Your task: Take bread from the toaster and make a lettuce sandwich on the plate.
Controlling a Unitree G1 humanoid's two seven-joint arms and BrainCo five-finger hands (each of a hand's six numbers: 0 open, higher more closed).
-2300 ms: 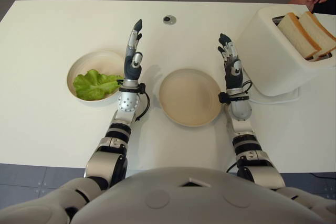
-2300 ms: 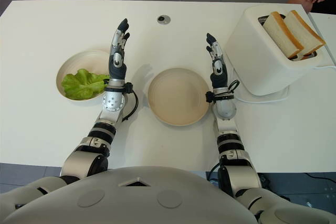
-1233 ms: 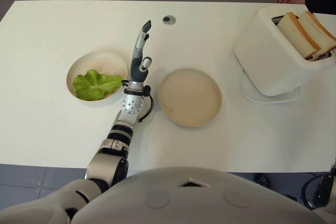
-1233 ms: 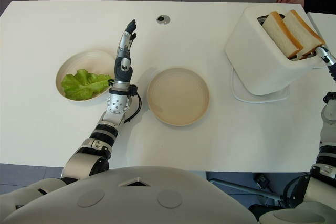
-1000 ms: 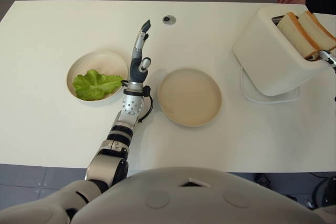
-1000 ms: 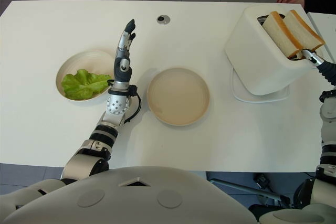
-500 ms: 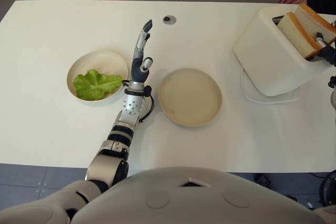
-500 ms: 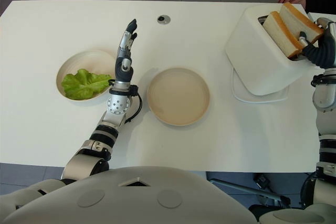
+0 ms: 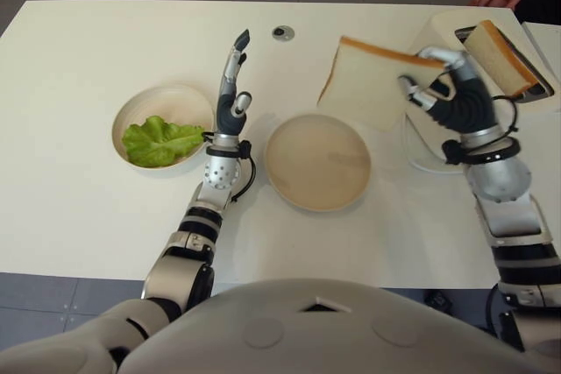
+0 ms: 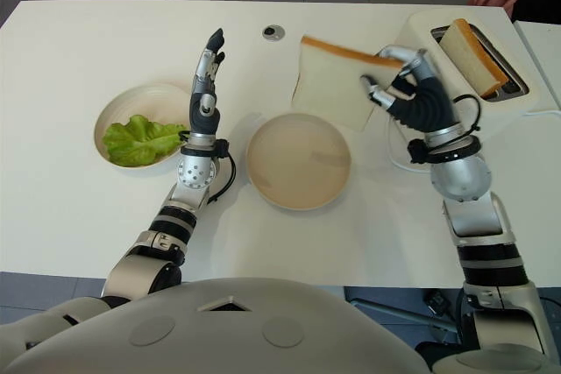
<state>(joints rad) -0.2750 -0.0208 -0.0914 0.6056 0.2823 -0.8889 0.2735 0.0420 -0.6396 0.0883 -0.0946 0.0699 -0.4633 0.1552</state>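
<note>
Your right hand [image 10: 421, 98], right of centre, grasps the bread slice [image 10: 337, 81] by its right edge, fingers hooked over the top crust and against its near face, holding it tilted in the air above the plate [image 10: 298, 168]'s upper-right rim, while your left hand [image 10: 204, 85] stands with fingers straight, holding nothing, just left of the plate.

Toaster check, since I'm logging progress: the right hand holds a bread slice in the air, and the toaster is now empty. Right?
Not quite. The toaster is not empty: one bread slice stands in its slot, as the right eye view shows. The rest holds: the right hand grips the other slice in the air, near the plate.
</note>
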